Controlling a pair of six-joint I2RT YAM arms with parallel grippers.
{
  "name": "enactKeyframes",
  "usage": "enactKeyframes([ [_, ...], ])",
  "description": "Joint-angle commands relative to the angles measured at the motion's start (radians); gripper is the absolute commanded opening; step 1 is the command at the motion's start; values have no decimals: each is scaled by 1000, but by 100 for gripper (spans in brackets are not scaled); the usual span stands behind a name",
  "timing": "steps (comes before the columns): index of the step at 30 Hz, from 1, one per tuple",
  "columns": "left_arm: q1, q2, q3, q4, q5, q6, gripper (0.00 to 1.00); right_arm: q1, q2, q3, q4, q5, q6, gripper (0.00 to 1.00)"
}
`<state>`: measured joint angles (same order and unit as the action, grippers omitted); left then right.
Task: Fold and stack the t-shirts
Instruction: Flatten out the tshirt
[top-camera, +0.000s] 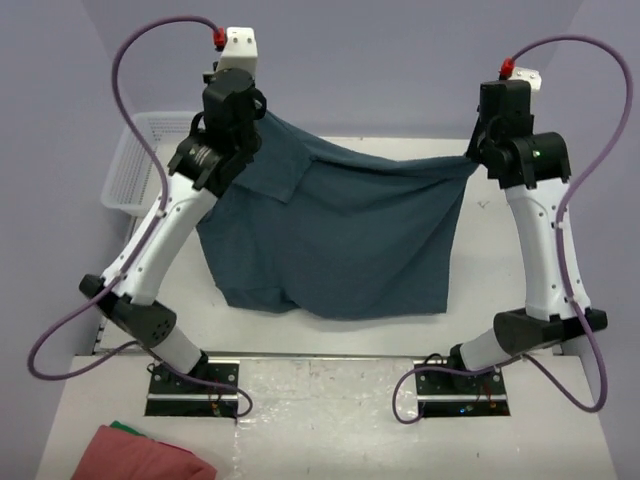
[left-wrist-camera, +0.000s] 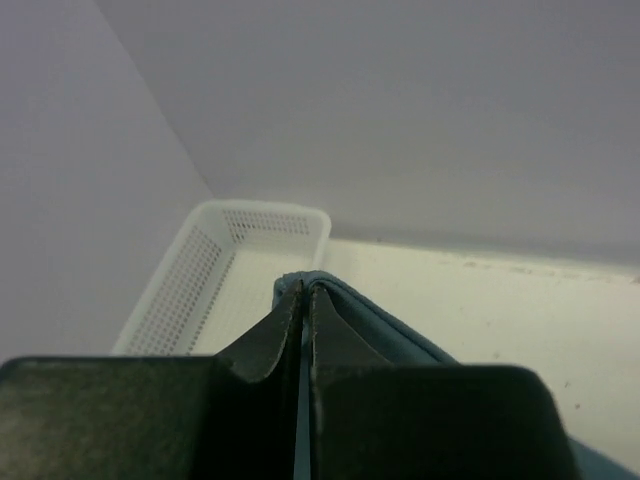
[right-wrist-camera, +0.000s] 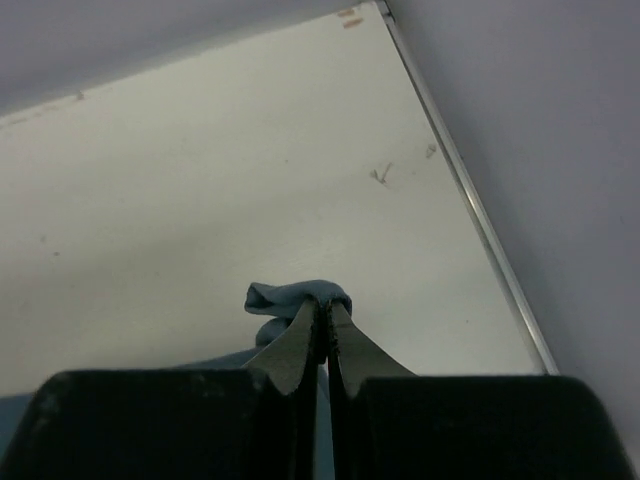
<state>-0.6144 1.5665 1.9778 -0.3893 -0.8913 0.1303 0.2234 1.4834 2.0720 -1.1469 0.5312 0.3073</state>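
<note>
With my left gripper (left-wrist-camera: 303, 292) and right gripper (right-wrist-camera: 323, 308) I pinch one bunched edge each of the t-shirt (top-camera: 340, 240), so it hangs spread between the jaws, I think for laying flat; the basket (left-wrist-camera: 190, 290) stands beyond the left jaws.

We see the t-shirt (top-camera: 340, 240) as soft, matt teal-blue cloth, plain and lightly creased. The worktop (top-camera: 480, 270) looks smooth and matt off-white, with small scuffs and specks. The basket (top-camera: 140, 165) is white perforated plastic with a slight sheen. The left claw (left-wrist-camera: 304, 292) and right claw (right-wrist-camera: 322, 314) have dark, smooth, dull-sheened fingers. The left arm (top-camera: 170, 235) and right arm (top-camera: 535, 250) wear glossy white and black shells. The pink-red cloth (top-camera: 140, 462) looks soft and matt.
</note>
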Motion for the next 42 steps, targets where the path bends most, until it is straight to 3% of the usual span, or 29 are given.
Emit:
enactKeyframes([
  [1,199,90,-8,-157,306,-260,0,-91,27,-45,53,-8,32,0],
  [7,262,381,97,-108,388,-238,0,-182,121,-167,208,-111,26,0],
  [13,277,512,159,22,420,-201,0,-208,271,-115,268,-157,-22,0],
  [18,294,630,335,-17,423,-166,0,-219,374,-17,283,-181,-40,0],
  [28,306,641,322,20,466,-135,0,-219,480,89,265,-208,-51,0],
  [33,329,642,210,109,521,-142,0,-219,517,123,266,-206,-68,0],
  [42,344,777,363,121,597,-118,0,-260,620,226,266,-206,-80,0],
])
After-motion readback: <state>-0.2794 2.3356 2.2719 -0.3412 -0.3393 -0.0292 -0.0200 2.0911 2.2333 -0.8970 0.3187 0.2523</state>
